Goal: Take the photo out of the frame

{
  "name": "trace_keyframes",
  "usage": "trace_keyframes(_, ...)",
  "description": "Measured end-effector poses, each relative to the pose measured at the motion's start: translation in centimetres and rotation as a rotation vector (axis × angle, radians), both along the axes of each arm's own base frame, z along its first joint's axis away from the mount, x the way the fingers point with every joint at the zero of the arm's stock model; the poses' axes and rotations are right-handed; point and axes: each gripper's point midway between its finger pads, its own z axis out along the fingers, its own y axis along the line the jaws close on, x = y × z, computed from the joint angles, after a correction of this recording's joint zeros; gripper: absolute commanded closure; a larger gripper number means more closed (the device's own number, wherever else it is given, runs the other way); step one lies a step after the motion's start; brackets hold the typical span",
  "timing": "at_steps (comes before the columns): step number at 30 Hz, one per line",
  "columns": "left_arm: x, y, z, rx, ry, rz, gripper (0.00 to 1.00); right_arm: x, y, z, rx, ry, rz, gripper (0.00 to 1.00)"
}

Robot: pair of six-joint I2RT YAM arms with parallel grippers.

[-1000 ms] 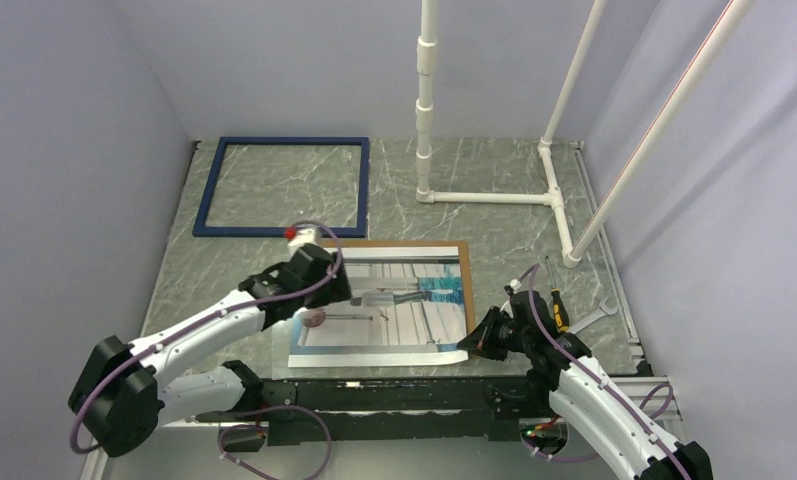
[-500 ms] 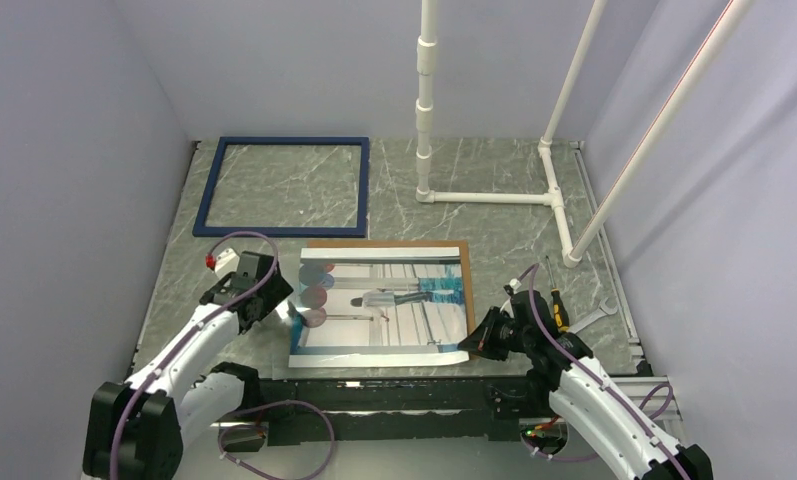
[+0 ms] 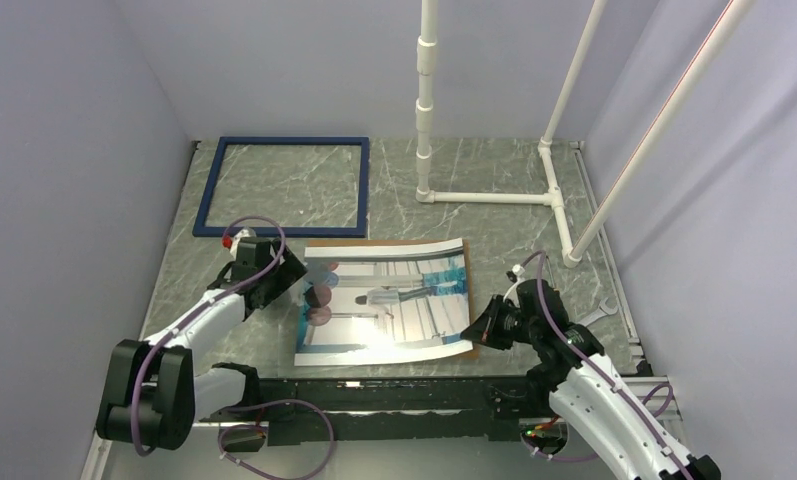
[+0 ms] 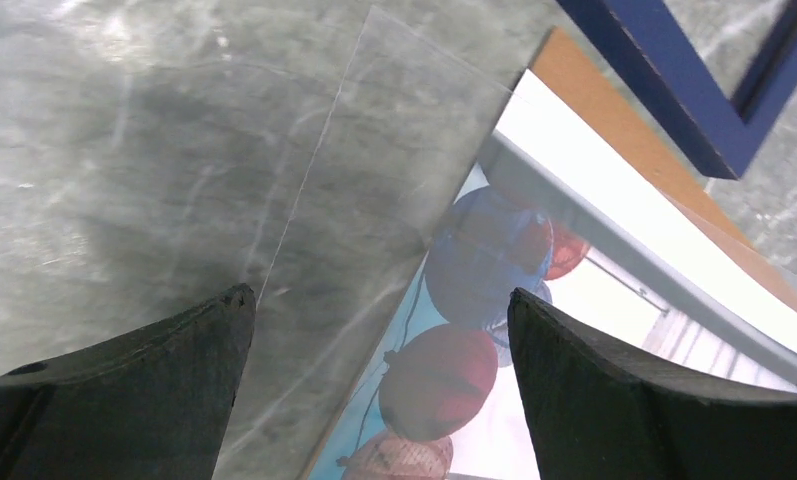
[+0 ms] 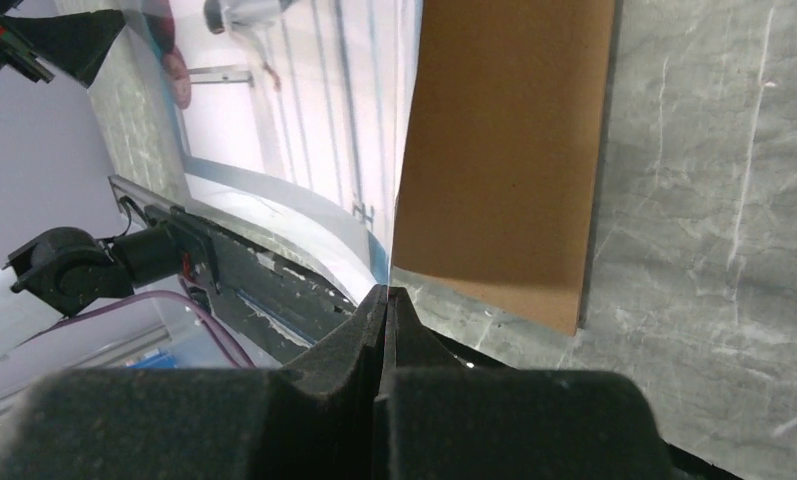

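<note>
The photo (image 3: 389,300) lies mid-table, bowed, with its right side raised off a brown hardboard (image 5: 504,150). My right gripper (image 5: 386,292) is shut on the photo's near right corner (image 3: 471,345). At the photo's left edge, over its red and blue balls (image 4: 444,380), my left gripper (image 4: 379,300) hangs open, holding nothing. A clear sheet (image 4: 374,200) lies slanted under it, overlapping the print's edge. The navy frame (image 3: 279,231) lies flat at the back left, with only table inside it.
White pipe stands (image 3: 426,100) rise at the back middle and right. A wrench (image 3: 599,313) lies right of my right arm. A black rail (image 3: 374,392) runs along the near edge. Grey walls close in both sides.
My left arm drew back from over the photo to its left edge. My right gripper lifted the near right corner, so the photo now bows upward.
</note>
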Motion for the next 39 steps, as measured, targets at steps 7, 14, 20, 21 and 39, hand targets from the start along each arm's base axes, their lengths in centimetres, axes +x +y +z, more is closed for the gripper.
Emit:
trace_keyframes(7, 0.8, -1.6, 0.3, -0.067, -0.033, -0.066, 0.01, 0.6, -0.6, 2.2, -0.044, -0.054, 0.002, 1.00)
trace_keyframes(14, 1.5, -3.0, 0.5, -0.116, -0.055, -0.124, 0.01, 0.4, -1.2, 3.3, -0.084, -0.067, 0.007, 1.00)
trace_keyframes(20, 2.0, -3.9, 0.7, -0.152, -0.074, -0.163, 0.01, 0.4, -1.4, 4.0, -0.095, -0.085, 0.022, 1.00)
trace_keyframes(21, 2.0, -4.0, 0.7, -0.153, -0.076, -0.168, 0.01, 0.3, -1.4, 4.0, -0.097, -0.084, 0.024, 1.00)
trace_keyframes(39, 3.0, -4.9, 0.8, -0.160, -0.066, -0.238, 0.01, -0.1, -1.7, 3.6, -0.135, -0.057, 0.048, 0.96)
